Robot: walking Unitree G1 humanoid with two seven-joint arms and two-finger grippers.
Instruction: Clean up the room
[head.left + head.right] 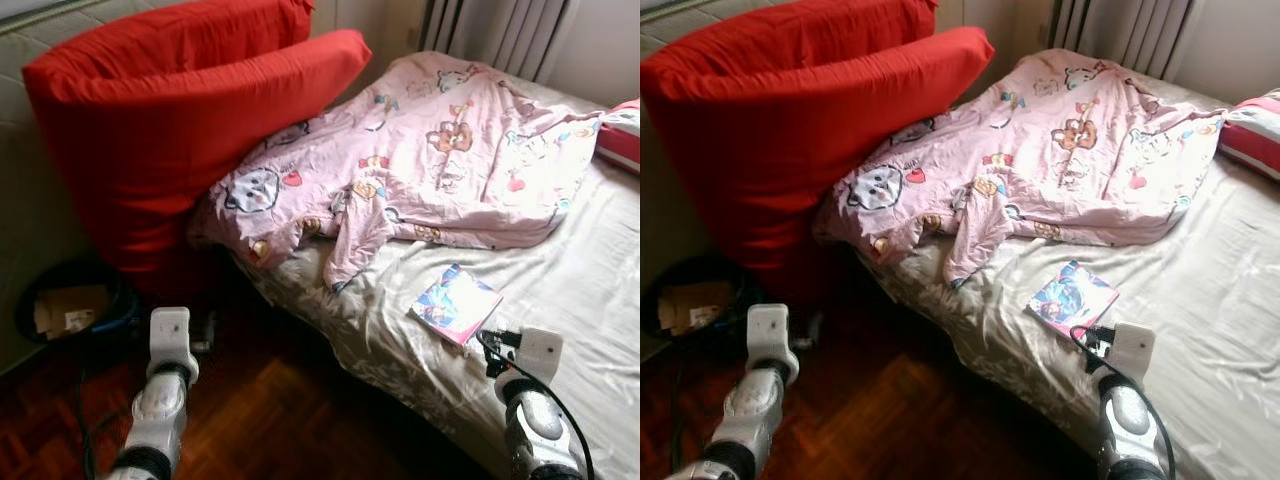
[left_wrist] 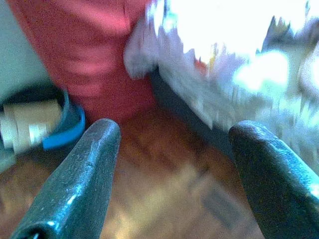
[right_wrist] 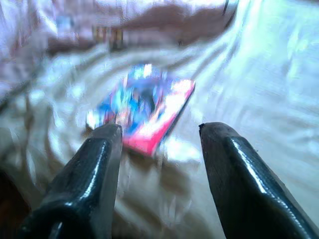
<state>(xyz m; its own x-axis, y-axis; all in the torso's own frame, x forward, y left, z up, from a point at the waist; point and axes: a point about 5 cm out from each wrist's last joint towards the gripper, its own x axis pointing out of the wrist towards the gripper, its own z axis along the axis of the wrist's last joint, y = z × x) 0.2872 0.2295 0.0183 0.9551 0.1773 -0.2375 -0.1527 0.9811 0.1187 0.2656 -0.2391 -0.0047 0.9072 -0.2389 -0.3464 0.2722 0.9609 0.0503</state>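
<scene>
right gripper fingers apart, reaching toward book on bed, left gripper spread above floor

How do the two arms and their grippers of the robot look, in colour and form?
Both arms are silver with rounded segments and black joints, each ending in a white box-like wrist block. A black cable loops along the right arm. The left gripper and right gripper each have two long, dark, glossy fingers that taper to rounded tips.

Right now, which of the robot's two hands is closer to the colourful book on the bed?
The right hand: it hangs open over the pale bedsheet just short of the thin pink-and-blue book. The left hand, also open, is over the dark wooden floor.
</scene>
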